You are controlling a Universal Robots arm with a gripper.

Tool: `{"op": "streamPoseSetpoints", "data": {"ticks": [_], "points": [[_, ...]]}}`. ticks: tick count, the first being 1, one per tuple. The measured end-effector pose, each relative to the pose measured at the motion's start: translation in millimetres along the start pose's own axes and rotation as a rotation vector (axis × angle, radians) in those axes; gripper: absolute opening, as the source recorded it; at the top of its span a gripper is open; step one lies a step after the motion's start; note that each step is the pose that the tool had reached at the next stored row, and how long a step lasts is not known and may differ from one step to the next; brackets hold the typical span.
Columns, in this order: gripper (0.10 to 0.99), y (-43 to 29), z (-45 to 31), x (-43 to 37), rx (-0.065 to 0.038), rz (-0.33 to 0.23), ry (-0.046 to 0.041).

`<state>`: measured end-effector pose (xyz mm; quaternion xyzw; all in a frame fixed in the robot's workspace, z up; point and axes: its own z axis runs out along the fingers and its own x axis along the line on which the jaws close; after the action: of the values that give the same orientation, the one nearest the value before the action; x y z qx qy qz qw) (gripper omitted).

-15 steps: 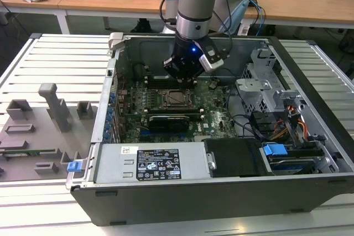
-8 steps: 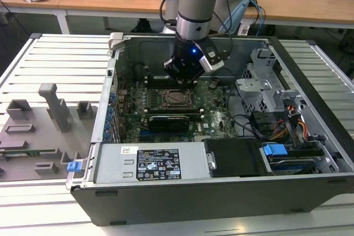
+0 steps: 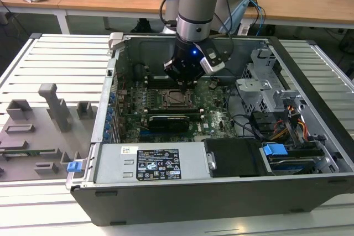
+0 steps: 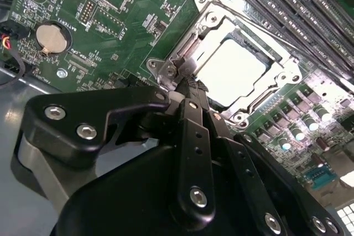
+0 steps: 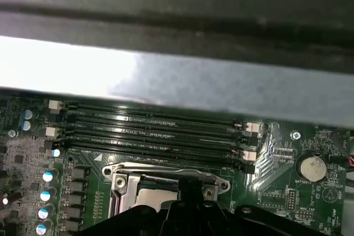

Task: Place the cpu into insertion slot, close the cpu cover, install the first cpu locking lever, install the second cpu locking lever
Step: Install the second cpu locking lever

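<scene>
The cpu (image 4: 235, 73) lies flat in the insertion slot (image 3: 178, 98), its silver top bright. The cpu cover (image 4: 214, 27) is down flat around it, framing the chip through its square cut-out. My gripper (image 4: 188, 85) is shut with nothing visibly between its narrow black fingers. Its tip sits at the socket's edge, against a shiny metal tab (image 4: 176, 70) at one corner of the frame. In the exterior view the gripper (image 3: 185, 83) hangs straight down over the socket, inside the open computer case. In the first wrist view the socket (image 5: 157, 183) is partly hidden behind the gripper (image 5: 188, 192).
The green motherboard (image 3: 213, 109) carries long black memory slots (image 5: 155, 131), a coin battery (image 4: 48, 37) and a long black card (image 3: 168, 121). Case walls, a drive cage (image 3: 265, 89) and cables crowd the exterior view's right. A grey fixture tray (image 3: 38, 131) lies outside on the left.
</scene>
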<state>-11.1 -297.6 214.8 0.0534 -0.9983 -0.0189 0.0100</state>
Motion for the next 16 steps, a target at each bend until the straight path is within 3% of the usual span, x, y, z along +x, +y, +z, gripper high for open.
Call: {"op": "streamPoseSetpoints", "data": {"ticks": [4,5,13,15,16], "points": [[0.106,0.5,-14.3,0.2,0.0,0.0,-0.0002],[0.106,1.1,-27.9,0.5,0.0,0.0,-0.0001],[0.106,-15.7,-29.2,2.3,0.0,0.0,0.0009],[0.106,-19.6,-29.3,2.1,-0.028,0.0,0.0226],[0.106,-21.1,-29.3,2.2,-0.04,0.0,0.0276]]}}
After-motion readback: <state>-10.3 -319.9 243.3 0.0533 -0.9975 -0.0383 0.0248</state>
